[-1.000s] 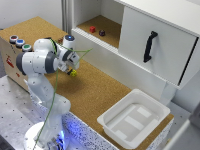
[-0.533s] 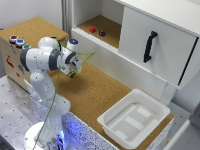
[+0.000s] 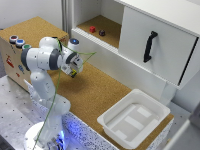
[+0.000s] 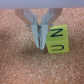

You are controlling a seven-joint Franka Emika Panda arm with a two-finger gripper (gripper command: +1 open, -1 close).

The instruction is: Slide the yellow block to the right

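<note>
The yellow block (image 4: 56, 39) is a small bright yellow cube with dark letters on its faces, lying on the cork surface in the wrist view. My gripper (image 4: 40, 45) is shut and empty, its fingers (image 4: 35, 31) pressed together and standing right beside the block, at or very near its side. In the exterior view my gripper (image 3: 74, 69) hangs low over the cork board at the exterior view's left, and the block is mostly hidden beneath it.
A small red block (image 3: 92, 29) and a dark round object (image 3: 102, 33) sit on the cabinet shelf. A white cabinet door with a black handle (image 3: 149, 46) stands at the exterior view's right. A white tray (image 3: 150, 106) lies in front. A box with buttons (image 3: 15, 41) is at the left.
My gripper has shifted slightly toward the exterior view's right and lower over the cork board. Nothing else has moved.
</note>
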